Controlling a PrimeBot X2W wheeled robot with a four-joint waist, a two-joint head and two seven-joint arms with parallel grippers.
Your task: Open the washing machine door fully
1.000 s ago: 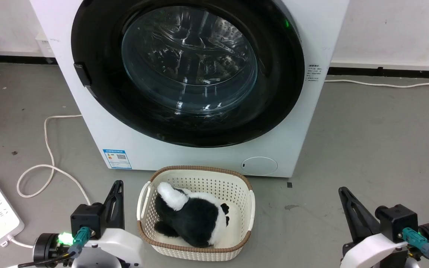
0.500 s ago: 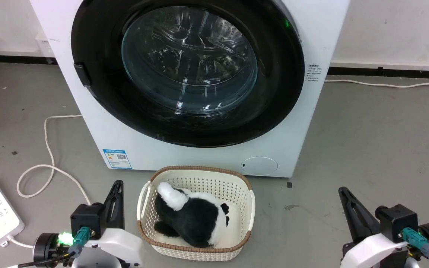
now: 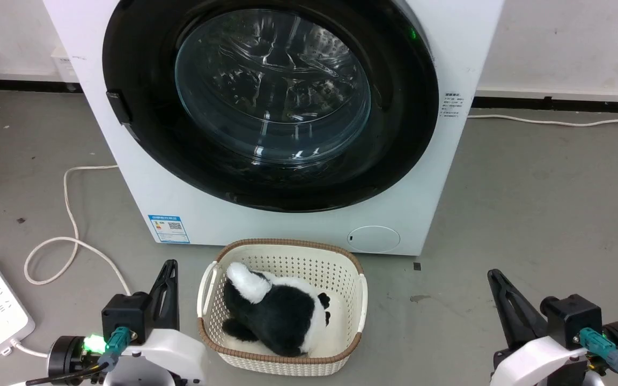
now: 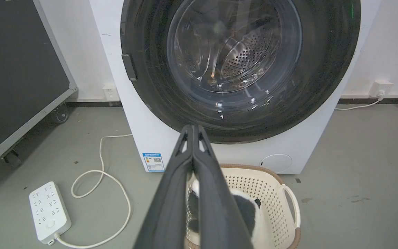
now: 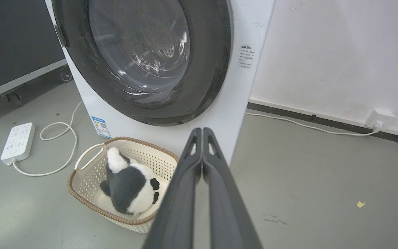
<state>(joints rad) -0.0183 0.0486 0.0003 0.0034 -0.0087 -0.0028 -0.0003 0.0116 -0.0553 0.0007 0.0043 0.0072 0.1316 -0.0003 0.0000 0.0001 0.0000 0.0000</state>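
We find the round glossy black washing machine door (image 3: 271, 91) shut — our left pincer (image 4: 192, 128) and right pincer (image 5: 202, 130) pinched together, empty.

The head camera looks down from high up at the washing machine door (image 3: 142, 80), with the basket (image 3: 298, 262) at 6 o'clock. The left wrist camera sits low and faces the door straight on. The right wrist camera looks from farther right, with the door at 11 o'clock. All three share the door and basket.
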